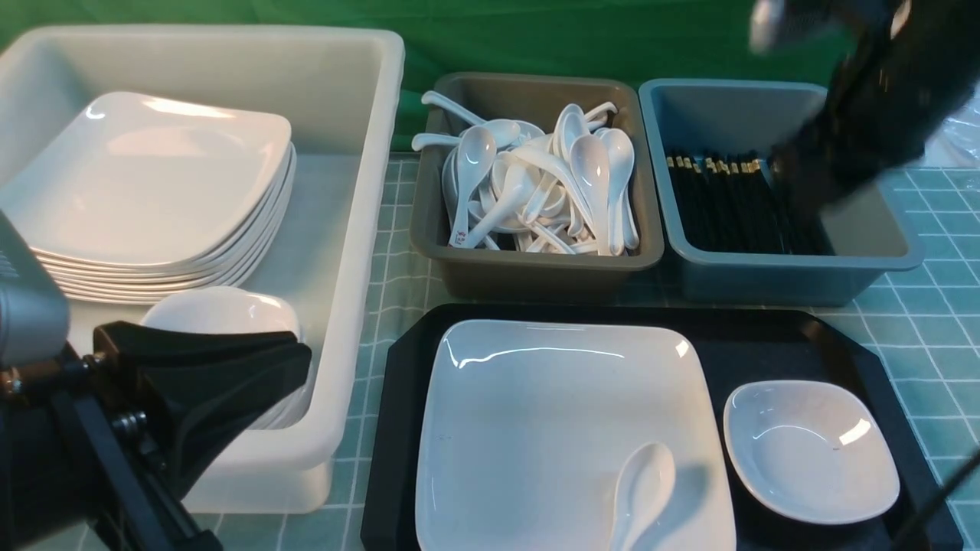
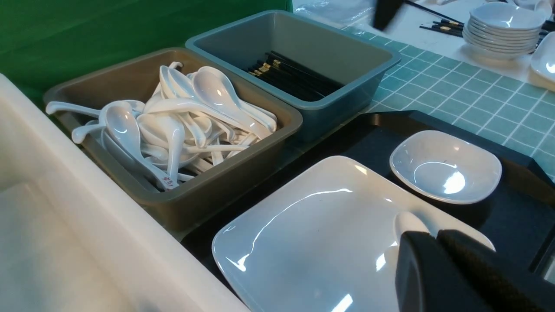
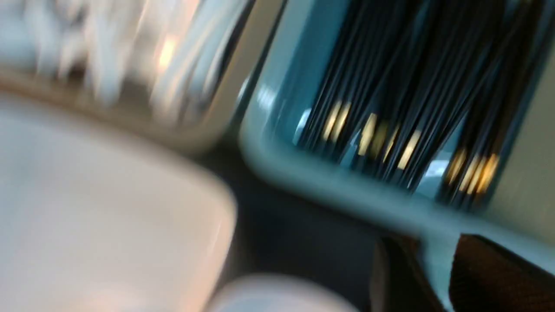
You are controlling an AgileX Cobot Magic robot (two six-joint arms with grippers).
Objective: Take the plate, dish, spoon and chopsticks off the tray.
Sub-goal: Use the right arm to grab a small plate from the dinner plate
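The left claw [image 2: 433, 237] is clamped tight, its two black fingers pressed together with nothing between them. Its arm sits low on the robot's left, and the claw hangs in front of the near corner of the white tub [image 1: 360, 191], aimed across toward the tray [image 1: 766, 344]. In the left wrist view a bit of the spoon [image 1: 641, 486] peeks out just past the fingertips. The front view, though, puts the claw well left of the tray and apart from everything on it.

The plate [image 1: 566, 428] fills the tray's left and middle. The spoon lies on the plate's near right corner, and the dish [image 1: 811, 451] sits on the tray just beside the plate, on its right.

The right arm is a dark blur coming down from the upper right, over the blue tub [image 1: 796, 268] at the back of the counter [image 1: 934, 321]. The chopsticks [image 1: 720, 203] lie lengthwise in that tub's left part, gold bands at the far end, under and just left of the right claw [image 3: 429, 260]. In the right wrist view its fingers stand apart with the tub's rim showing through the gap and nothing gripped, though the picture is smeared.

A brown tub [image 1: 536, 268] with a heap of spoons [image 1: 536, 176] stands between the white and blue tubs, and stacked plates [image 1: 153, 191] rest in the white one
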